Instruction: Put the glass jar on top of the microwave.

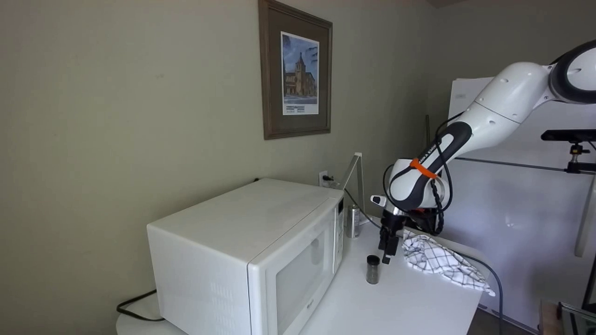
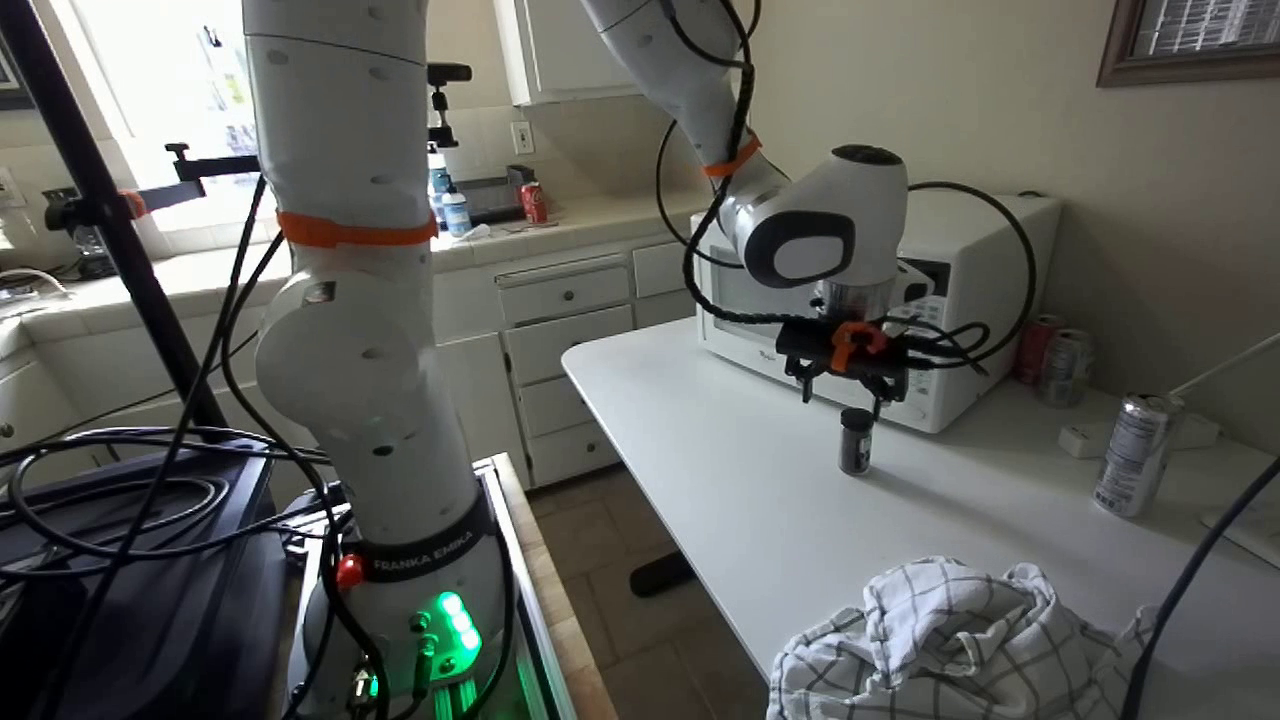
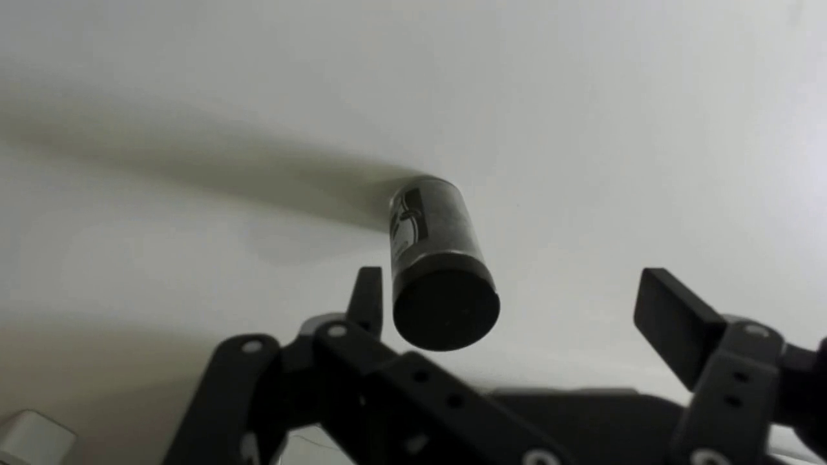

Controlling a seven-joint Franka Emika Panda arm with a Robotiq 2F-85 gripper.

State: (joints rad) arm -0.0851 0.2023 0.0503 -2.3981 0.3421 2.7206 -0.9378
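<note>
At left in an exterior view, the microwave (image 1: 223, 218) offers a broad flat top with a straight front edge; its door is closed, the inside impossible to make out; just past its far front corner a slim metallic can (image 1: 353, 223) stands upright, contents hidden; next, the glass jar (image 1: 372, 271) stands upright on the white table (image 1: 372, 311), dark lid on, open tabletop between it and the microwave's door; whether anything fills it I cannot tell; just to its right hangs the gripper (image 3: 520, 303), spread wide and holding nothing, the wrist view showing the jar's lid between the fingers (image 3: 367, 300), nearer the left one there; farther right, a checked cloth (image 1: 437, 260) lies crumpled at the table's edge.
</note>
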